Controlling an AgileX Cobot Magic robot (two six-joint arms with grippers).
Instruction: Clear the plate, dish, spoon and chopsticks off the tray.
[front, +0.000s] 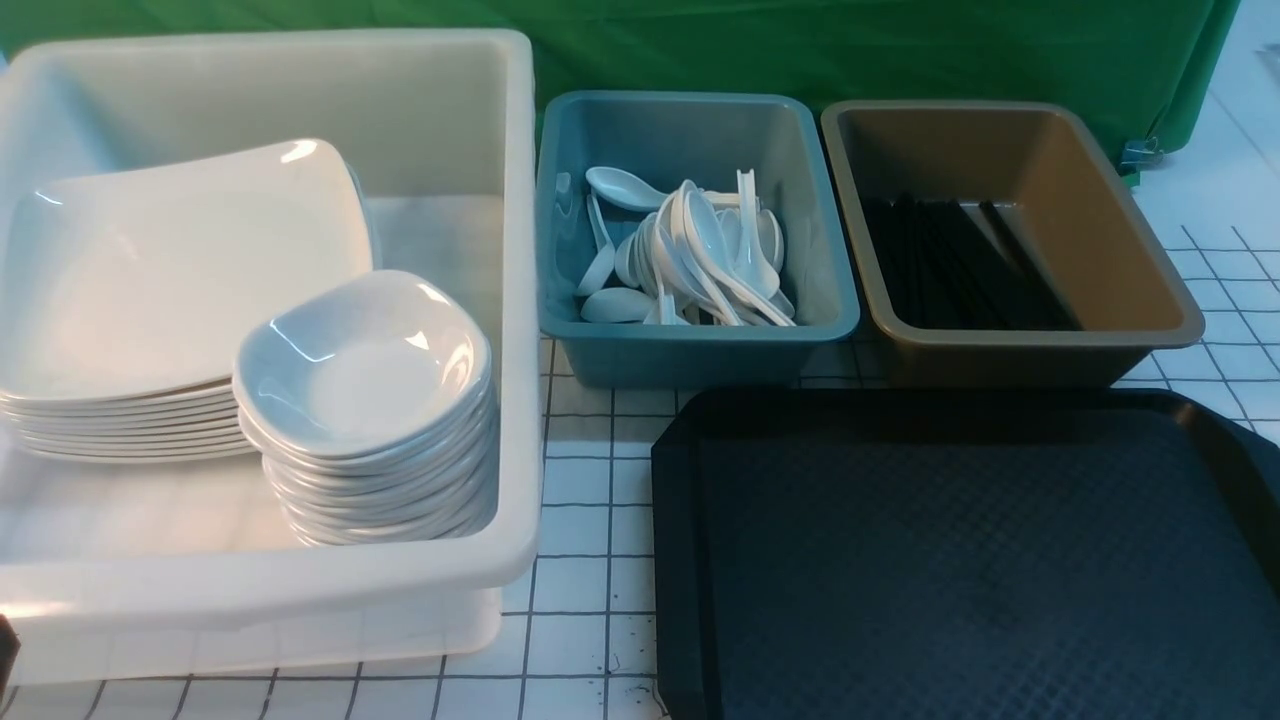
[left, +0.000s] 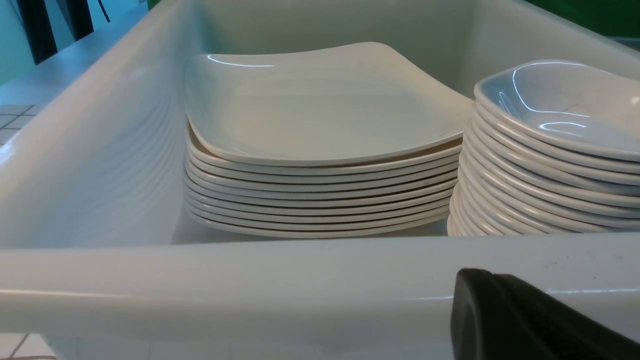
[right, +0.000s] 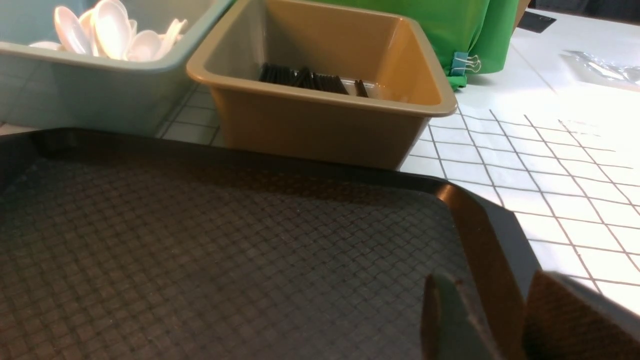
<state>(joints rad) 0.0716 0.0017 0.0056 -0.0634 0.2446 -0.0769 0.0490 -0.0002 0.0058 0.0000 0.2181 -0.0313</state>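
- Tray (front: 960, 560), black with a diamond pattern and cut corners, sits on the gridded white table (front: 580, 560) at the near right; nothing lies on its visible surface.
- White tub (front: 480, 330) stands to the left of the tray, holding two stacks side by side.
- Plates (front: 170, 280), large and square, are stacked at the tub's left; small deep dishes (front: 365, 370) are stacked at its near right, almost touching the plates.
- Teal bin (front: 690, 340) sits behind the tray, holding a loose pile of white spoons (front: 700, 255).
- Brown bin (front: 1120, 270) sits just right of the teal one, with black chopsticks (front: 960, 265) lying along its bottom.
- Green cloth (front: 900, 50) hangs behind the bins.
- Left gripper (left: 520, 320) shows only as one dark edge near the tub's front rim; its fingers are together, holding nothing.
- Right gripper (right: 505, 320) is over the tray's corner, fingers apart with a gap between them, holding nothing.
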